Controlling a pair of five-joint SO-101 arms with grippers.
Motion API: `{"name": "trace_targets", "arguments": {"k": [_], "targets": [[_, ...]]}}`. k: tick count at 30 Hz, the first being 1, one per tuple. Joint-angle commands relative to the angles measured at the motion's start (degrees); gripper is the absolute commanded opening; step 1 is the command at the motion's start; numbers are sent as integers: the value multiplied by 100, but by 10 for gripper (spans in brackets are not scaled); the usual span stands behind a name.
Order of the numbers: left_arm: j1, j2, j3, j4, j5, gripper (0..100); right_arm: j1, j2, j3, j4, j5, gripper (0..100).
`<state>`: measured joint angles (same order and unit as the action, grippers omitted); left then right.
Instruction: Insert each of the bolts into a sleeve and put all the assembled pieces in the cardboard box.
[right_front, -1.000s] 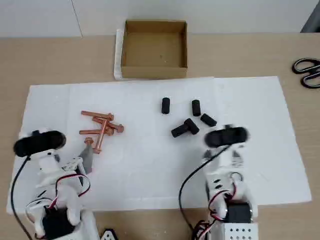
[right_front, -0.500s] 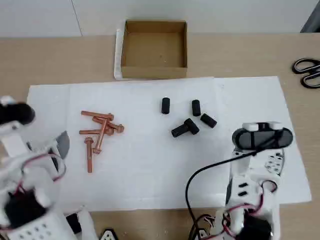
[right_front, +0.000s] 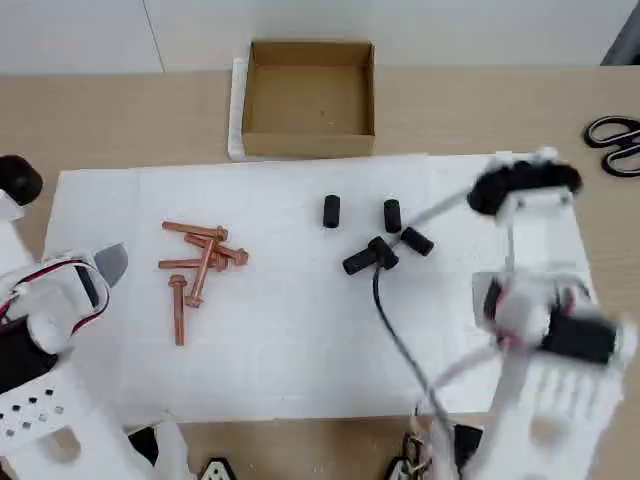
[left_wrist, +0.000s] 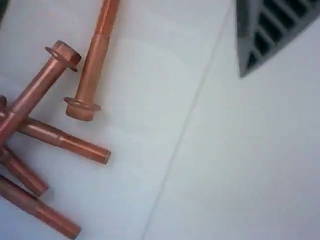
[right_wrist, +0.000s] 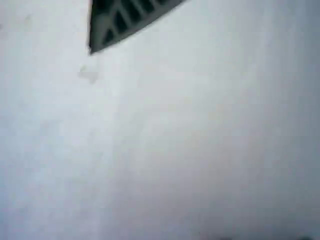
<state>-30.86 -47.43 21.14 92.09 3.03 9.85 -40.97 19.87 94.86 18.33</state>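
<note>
Several copper bolts (right_front: 203, 257) lie in a loose pile on the left of the white sheet (right_front: 300, 340), one bolt (right_front: 178, 311) a little apart on the near side. The left wrist view has the bolts (left_wrist: 47, 130) close by. Several black sleeves (right_front: 372, 254) lie scattered right of centre. The cardboard box (right_front: 310, 136) stands at the back with nothing in it. My left gripper (right_front: 106, 267) hangs left of the bolts, apart from them, with its grey tip (left_wrist: 265, 35) over bare sheet. My right arm (right_front: 530, 250) stands right of the sleeves, its gripper (right_wrist: 125, 20) over white sheet.
Black scissors (right_front: 615, 143) lie on the wooden table (right_front: 120, 120) at the far right. A white strip (right_front: 236, 110) rests against the box's left side. Both arm bases stand at the near edge.
Both arms have swung outward: the left one drew back left from the bolts, the right one moved right and toward the far side. Bolts and sleeves have kept their places.
</note>
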Motion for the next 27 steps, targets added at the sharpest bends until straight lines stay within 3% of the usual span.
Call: {"name": "trace_targets", "arguments": {"k": [1,9,17,27], "targets": [[-35,18,-233,26,44,303,-462,2220,-1187,470,44,224],[-53,0,-224,26,44,303,-840,3626,-2752,418,-325,224],[-35,35,-110,-18,44,303,-884,3996,-2831,-251,-316,224],[-44,35,215,-18,44,303,-1314,5877,-4844,330,325,223]]}}
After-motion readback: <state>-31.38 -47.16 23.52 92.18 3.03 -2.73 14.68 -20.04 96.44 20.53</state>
